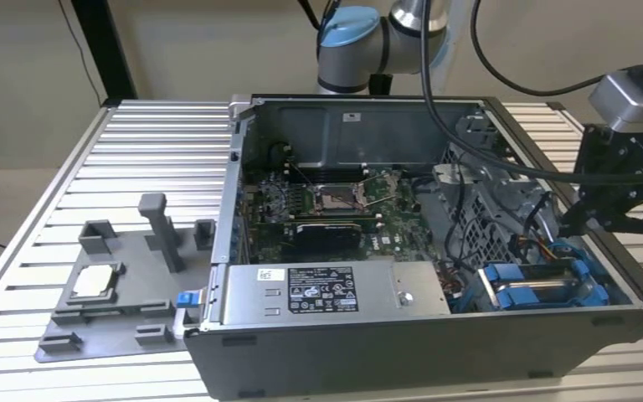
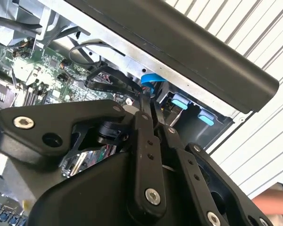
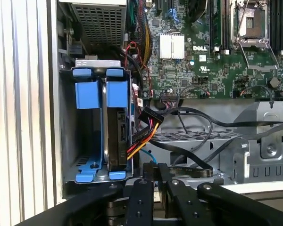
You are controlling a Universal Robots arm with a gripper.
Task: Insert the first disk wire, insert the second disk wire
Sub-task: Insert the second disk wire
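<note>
Disk wire [image 3: 150, 154], blue, right at claw [image 3: 155, 168], beside disk cage [image 3: 92, 89]

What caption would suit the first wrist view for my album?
Gripper poised over an open computer, beside blue drive caddies, loose black cables and the motherboard.

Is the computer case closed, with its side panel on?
No. In the exterior view the computer case lies open, and the motherboard inside it is in plain sight.

Gripper [image 3: 155, 167] cut off at the edge, blue wire [image 3: 150, 154] vanishing behind it — arm [image 1: 355, 33] cropped.
</note>
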